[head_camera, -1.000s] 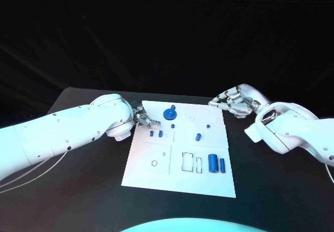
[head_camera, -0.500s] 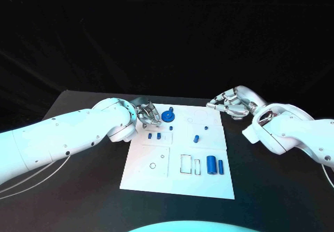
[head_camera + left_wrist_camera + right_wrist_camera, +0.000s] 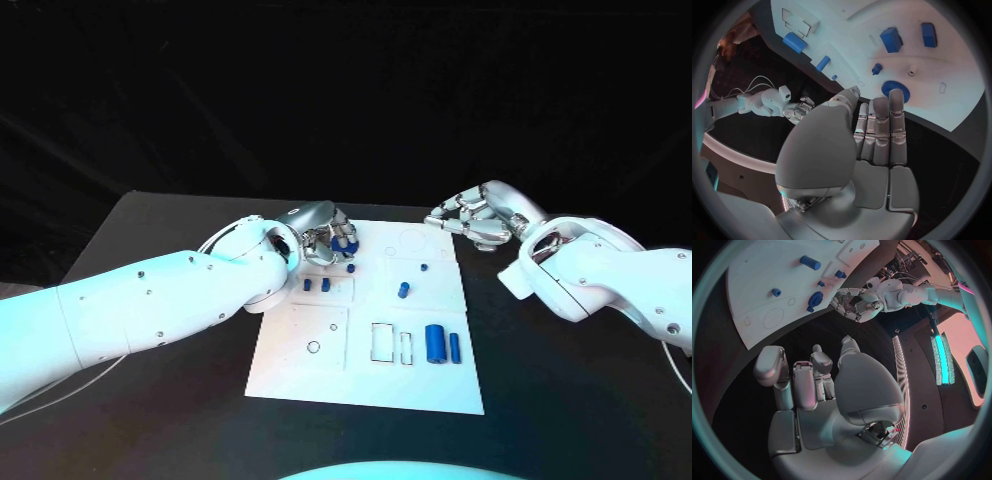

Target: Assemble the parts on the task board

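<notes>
Left hand [image 3: 326,238] moved in from board's left edge, now over blue gear [image 3: 345,243] at far side of task board [image 3: 303,370], fingers straight and together, grasping nothing. Near to far we see: two blue cylinders [image 3: 436,342] on near right, small pegs [image 3: 316,285] mid-board, gear beyond. Right hand [image 3: 472,218] hovers off far right corner, fingers curled inward, half-open, holding nothing.

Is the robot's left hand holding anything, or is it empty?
Empty. The left hand has its fingers stretched out straight side by side, nothing between them, reaching toward the blue gear on the task board.
</notes>
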You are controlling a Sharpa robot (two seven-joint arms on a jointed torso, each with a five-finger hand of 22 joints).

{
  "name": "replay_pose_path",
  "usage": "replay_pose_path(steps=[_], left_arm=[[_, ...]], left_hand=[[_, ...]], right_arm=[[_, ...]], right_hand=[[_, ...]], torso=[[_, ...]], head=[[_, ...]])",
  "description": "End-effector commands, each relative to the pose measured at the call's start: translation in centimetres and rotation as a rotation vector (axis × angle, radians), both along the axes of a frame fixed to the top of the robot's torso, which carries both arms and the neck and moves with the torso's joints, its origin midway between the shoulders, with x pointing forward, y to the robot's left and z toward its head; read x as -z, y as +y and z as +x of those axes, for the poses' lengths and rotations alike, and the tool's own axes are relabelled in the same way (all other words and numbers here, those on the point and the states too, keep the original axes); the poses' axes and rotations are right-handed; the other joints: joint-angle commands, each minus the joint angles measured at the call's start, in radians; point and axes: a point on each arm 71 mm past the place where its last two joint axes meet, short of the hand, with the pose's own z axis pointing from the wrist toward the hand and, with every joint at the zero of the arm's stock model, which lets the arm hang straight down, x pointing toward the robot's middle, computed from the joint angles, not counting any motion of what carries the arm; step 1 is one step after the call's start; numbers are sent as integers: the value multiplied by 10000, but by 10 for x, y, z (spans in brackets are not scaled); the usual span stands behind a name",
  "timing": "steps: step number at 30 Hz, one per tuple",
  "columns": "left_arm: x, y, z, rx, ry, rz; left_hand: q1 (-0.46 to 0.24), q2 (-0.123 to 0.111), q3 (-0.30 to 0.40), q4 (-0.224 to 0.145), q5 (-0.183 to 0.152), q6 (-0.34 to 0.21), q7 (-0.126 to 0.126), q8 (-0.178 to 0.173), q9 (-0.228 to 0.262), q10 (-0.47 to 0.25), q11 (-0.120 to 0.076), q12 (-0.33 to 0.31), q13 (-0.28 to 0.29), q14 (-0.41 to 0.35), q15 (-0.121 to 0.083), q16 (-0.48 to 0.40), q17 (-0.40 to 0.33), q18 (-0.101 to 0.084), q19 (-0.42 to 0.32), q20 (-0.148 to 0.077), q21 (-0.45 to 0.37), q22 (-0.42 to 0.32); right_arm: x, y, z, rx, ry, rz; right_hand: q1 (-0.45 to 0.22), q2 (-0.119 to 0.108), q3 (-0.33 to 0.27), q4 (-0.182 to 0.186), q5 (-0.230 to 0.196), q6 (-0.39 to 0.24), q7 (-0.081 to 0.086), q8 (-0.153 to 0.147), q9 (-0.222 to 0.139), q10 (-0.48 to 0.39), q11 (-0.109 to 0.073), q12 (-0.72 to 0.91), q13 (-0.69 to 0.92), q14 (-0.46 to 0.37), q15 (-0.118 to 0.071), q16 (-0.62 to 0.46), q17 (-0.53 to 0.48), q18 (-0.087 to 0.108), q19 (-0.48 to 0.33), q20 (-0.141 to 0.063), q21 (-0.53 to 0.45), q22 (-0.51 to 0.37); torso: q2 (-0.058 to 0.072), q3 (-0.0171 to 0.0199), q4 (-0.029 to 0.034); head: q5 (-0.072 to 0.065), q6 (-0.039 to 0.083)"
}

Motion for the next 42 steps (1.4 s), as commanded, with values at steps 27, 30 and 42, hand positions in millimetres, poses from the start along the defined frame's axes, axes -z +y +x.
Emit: replay_pose_path(steps=[27,30,42], left_arm=[[19,-19,9,741,127,2618],[20,-19,10,748,149,2634],[25,-26,9,889,296,2625]], left_hand=[[-174,6,352,-124,-83,892,93,-884,-576,645,-1,-795,-818,1421,-50,2473,1692,-677,2205,-63,3100,2947],[-164,15,372,-138,-83,920,106,-915,-591,691,-10,-824,-839,1450,-58,2532,1737,-691,2242,-67,3164,3012],[7,146,619,-289,-73,1161,96,-1058,-662,915,-35,-1068,-989,1398,-81,2604,1604,-692,2206,-86,3230,3102]], right_arm=[[-1,2,-1,-140,-151,0],[-1,2,-1,-147,-151,2],[-1,3,-1,-173,-147,2]], right_hand=[[73,2,-78,-6,76,-59,-2,61,10,-109,16,-96,-70,344,-68,-119,-107,221,-106,-16,-147,-65],[73,2,-78,-6,76,-59,-2,61,10,-109,16,-96,-70,344,-68,-119,-107,221,-106,-16,-147,-65],[83,13,-97,-5,117,-46,-6,72,15,-66,13,-57,-35,341,-70,-141,-120,225,-111,-17,-182,-81]], torso=[[6,6,-5],[4,11,-4],[-4,12,1]], head=[[-104,-41],[-113,-50],[-113,-73]])
